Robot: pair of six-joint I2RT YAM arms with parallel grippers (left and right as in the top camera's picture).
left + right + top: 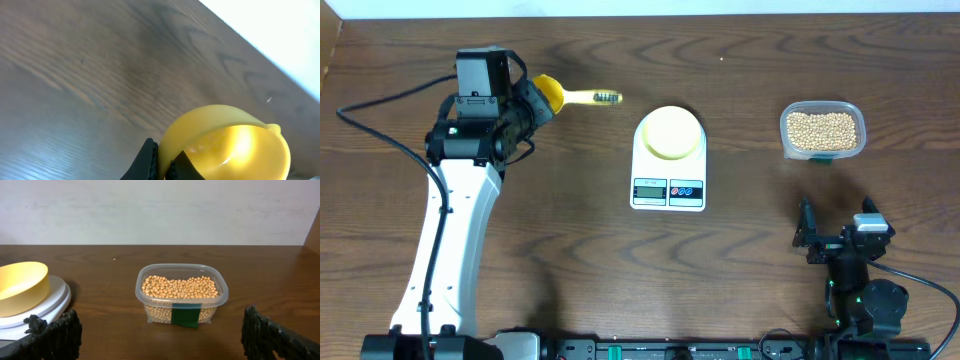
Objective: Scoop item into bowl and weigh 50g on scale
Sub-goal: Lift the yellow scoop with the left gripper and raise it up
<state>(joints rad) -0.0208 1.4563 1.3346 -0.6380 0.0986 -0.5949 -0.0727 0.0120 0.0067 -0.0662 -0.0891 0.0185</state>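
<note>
Left hand (536,99): clenched. In the left wrist view its dark fingers (148,159) sit against the rim of the yellow scoop (227,145), and the rim edge seems pinched between them. The scoop's cup is right at the fingertips and tilted, with the hollow showing. Overhead, the handle points straight away from this hand, out toward the scale (646,166).

The scale lies well apart from the left hand, beyond the handle's tip and a little nearer the robot. Its display and two buttons are on the end facing the robot.

The bowl (670,132) stands on the scale's far part, covering most of the platform.

Right hand (837,226): released, fingers spread wide, touching nothing, well above the surface (740,280).

The clear tub (223,298) is dead ahead of the right hand, framed between its two fingers but apart from both. It has a dark green label (186,316) on the side facing the hand.

The beans (180,287) are all inside that tub, a loose level heap filling it near the rim. None are visible on the surface.

Bowl and scale lie ahead and to the left of the right hand, and are partly cut by the wrist view's edge.
</note>
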